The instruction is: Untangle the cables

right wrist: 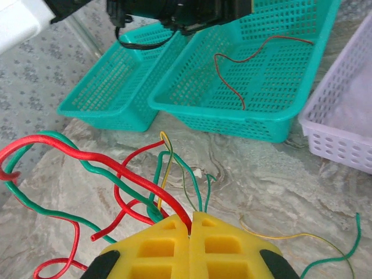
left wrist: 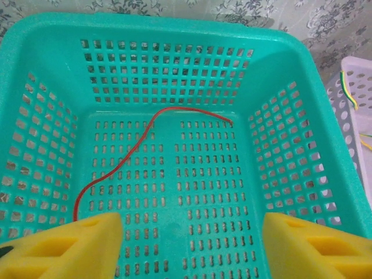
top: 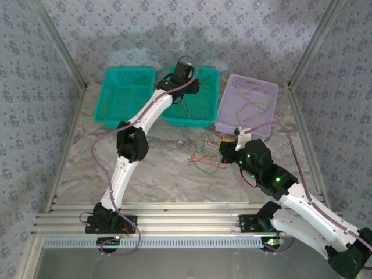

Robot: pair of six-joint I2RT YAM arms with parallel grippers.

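Note:
A loose tangle of red, green and yellow cables point(top: 206, 152) hangs from my right gripper above the marble table in front of the baskets. My right gripper point(top: 225, 152) sits at the tangle's right edge. In the right wrist view it point(right wrist: 190, 216) is shut, with a red cable point(right wrist: 140, 182) pinched between its yellow pads and green loops point(right wrist: 120, 185) beside it. My left gripper point(left wrist: 192, 221) hangs open over the middle teal basket point(left wrist: 290, 151), with nothing between its fingers. A single red cable point(left wrist: 125, 160) lies on that basket's floor, apart from the fingers.
A second teal basket point(top: 125, 96) stands to the left. A lilac basket point(top: 247, 107) with a few wires in it stands to the right. A thin yellow-green wire point(right wrist: 302, 235) lies loose on the table by my right gripper. Metal frame posts line both sides.

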